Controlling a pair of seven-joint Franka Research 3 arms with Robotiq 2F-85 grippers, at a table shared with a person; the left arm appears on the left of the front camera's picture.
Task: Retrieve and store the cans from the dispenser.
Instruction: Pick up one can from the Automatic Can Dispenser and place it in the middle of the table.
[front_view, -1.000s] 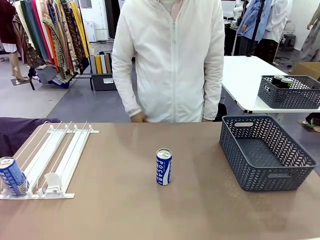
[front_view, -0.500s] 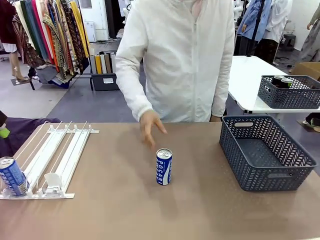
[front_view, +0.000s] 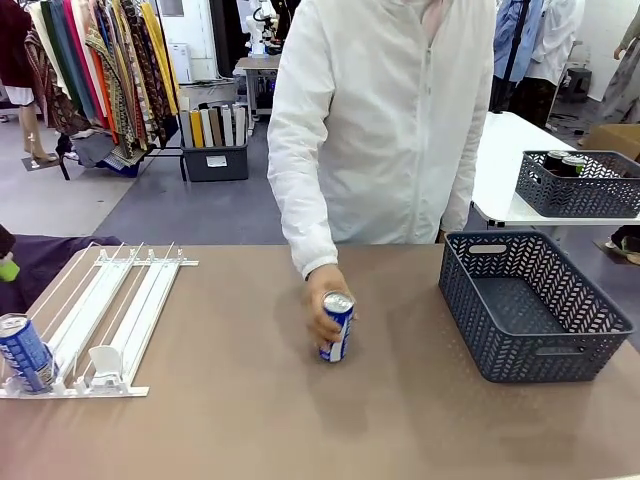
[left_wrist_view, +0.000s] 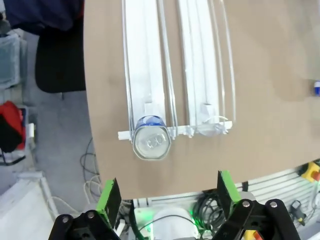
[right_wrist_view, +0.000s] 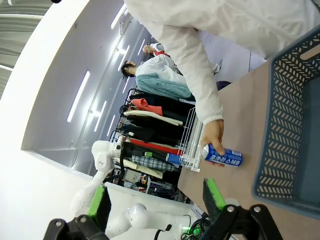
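We log the left tool (left_wrist_view: 167, 195) with its green-padded fingers spread wide and nothing between them, hanging past the near edge of the brown table (left_wrist_view: 270, 130). Ahead of it, clear of both fingers, a blue-and-white slim drink can with a silver top (left_wrist_view: 151, 142) stands at the low end of the flat white wire-and-plastic dispenser rack (left_wrist_view: 145, 50). The right tool (right_wrist_view: 155, 197) is likewise spread wide and empty. Well beyond it, a second blue-and-white can (right_wrist_view: 222, 156) sits mid-table with a person's hand (right_wrist_view: 214, 136) wrapped round it. The front view shows this can leaning slightly in the hand, between the rack and the dark grey lattice plastic basket (front_view: 470, 290), touching neither. The left wrist view alone gives the rack can's lid from above, and the right wrist view puts the basket wall close by that tool.
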